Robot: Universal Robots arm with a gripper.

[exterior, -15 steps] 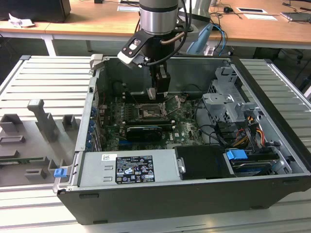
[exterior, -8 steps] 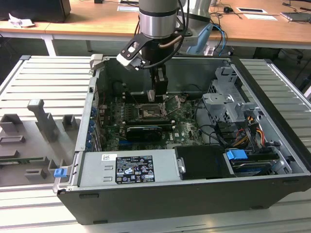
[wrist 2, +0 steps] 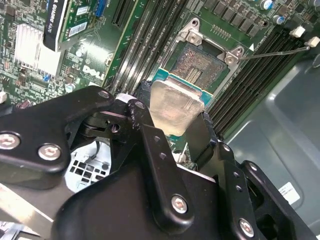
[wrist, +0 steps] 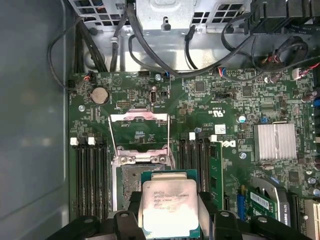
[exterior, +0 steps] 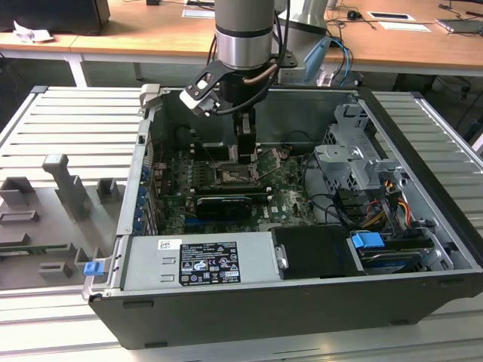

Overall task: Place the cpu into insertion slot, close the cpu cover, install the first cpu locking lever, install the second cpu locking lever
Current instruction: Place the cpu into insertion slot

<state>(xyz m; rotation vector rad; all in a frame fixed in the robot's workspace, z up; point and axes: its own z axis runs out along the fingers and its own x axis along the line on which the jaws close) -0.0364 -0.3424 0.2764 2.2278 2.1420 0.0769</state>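
My gripper (wrist: 170, 212) is shut on the cpu (wrist: 169, 205), a flat square chip with a silvery top, which I hold by two opposite edges. In the second wrist view the cpu (wrist 2: 175, 107) hangs just above and partly over the insertion slot (wrist 2: 200, 65), a dark square socket with a metal rim. The insertion slot (wrist: 129, 182) lies open, half hidden by the chip. The cpu cover (wrist: 139, 131) stands swung up at the socket's far edge. A thin wire locking lever (wrist 2: 277, 52) sticks out from a socket corner. In the exterior view the gripper (exterior: 244, 151) hovers over the insertion slot (exterior: 230, 176).
Long black memory slots (wrist: 90, 170) flank the socket on both sides. A finned silver heatsink (wrist: 274, 141) sits on the green motherboard (wrist: 220, 100). Cables (wrist: 150, 50) run along the board's edge. A drive cage (exterior: 355, 162) and a power supply (exterior: 204, 260) fill the case.
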